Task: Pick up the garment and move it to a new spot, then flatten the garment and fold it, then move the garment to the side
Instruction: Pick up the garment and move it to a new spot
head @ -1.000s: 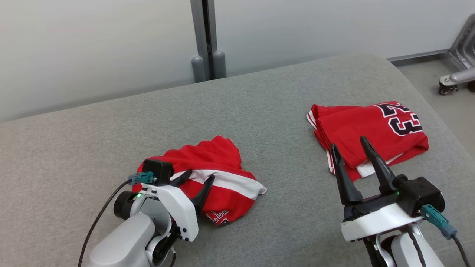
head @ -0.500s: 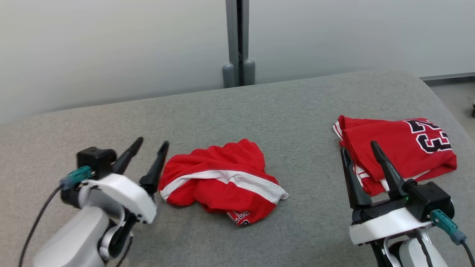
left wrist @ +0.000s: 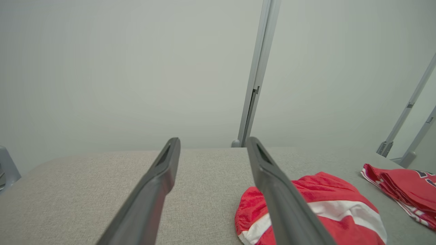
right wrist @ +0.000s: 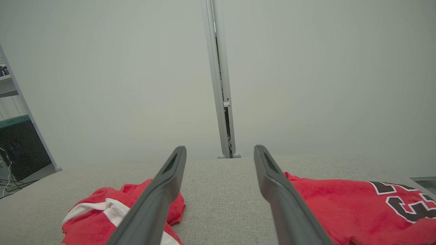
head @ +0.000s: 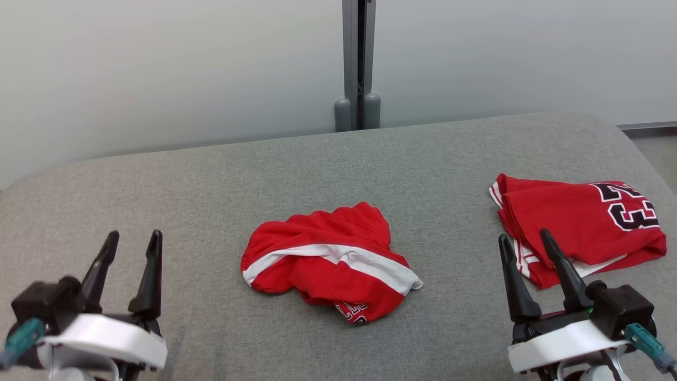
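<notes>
— Tool status, both arms?
— Jaws spread wide and empty on left tool and right tool, high over the grey padded counter.
— Garment position?
— The crumpled red garment lies mid-counter, between them. The folded red jersey sits ahead of the right tool's tips, no contact.

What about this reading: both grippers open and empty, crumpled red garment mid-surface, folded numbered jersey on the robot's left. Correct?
One slip: the folded jersey lies on the robot's right, just ahead of the right gripper, as the head view shows. The rest stands.
</notes>
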